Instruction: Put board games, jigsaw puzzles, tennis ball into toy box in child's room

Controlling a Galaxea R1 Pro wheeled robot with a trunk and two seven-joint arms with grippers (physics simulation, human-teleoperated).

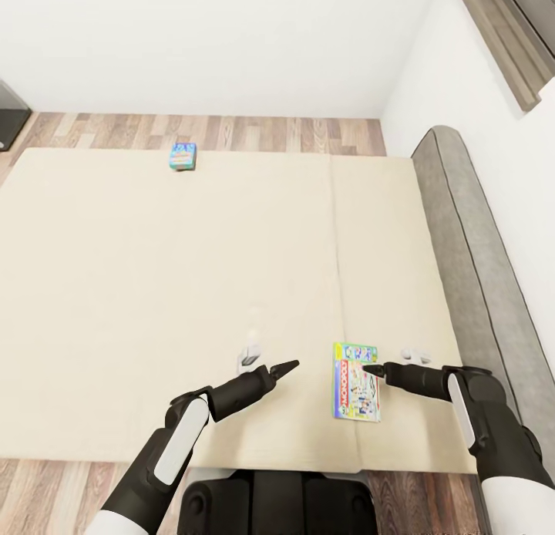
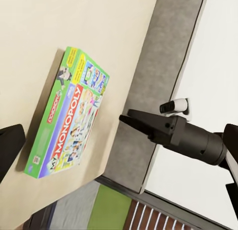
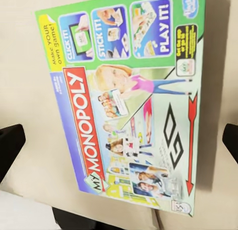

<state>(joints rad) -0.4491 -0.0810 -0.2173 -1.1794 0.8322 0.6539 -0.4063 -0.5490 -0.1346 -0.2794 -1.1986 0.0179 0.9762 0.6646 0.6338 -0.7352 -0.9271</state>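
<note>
We are looking at the green Monopoly box (image 1: 356, 382), which is lying flat on the cream bed (image 1: 154, 288) close to the near edge, not far from the grey headboard (image 1: 470, 242). Nothing is holding it yet. Our right gripper (image 1: 375, 370) is hanging just above the box's edge on the headboard side, and in the right wrist view the box (image 3: 131, 103) is sitting between its two dark finger tips (image 3: 10, 143), which are standing wide apart, so this gripper is open and empty. Our left gripper (image 1: 289, 364) is pointing toward the box from the other side, near it but not touching it. In the left wrist view we are seeing the box (image 2: 69, 113) and the right gripper (image 2: 130, 116) beyond it, and both dark fingers (image 2: 9, 145) of the left gripper, standing wide apart, so we can tell it is open. The smaller blue game box (image 1: 183, 156) is sitting well apart, at the far edge of the bed, next to the wooden floor (image 1: 231, 132). So we think we are only starting this part of the job. Both games on the bed are waiting to be picked up, and we are guessing the Monopoly one is first because our grippers are right by it. After that we are going to need the blue one, and both must go to the toy box on the table.
</note>
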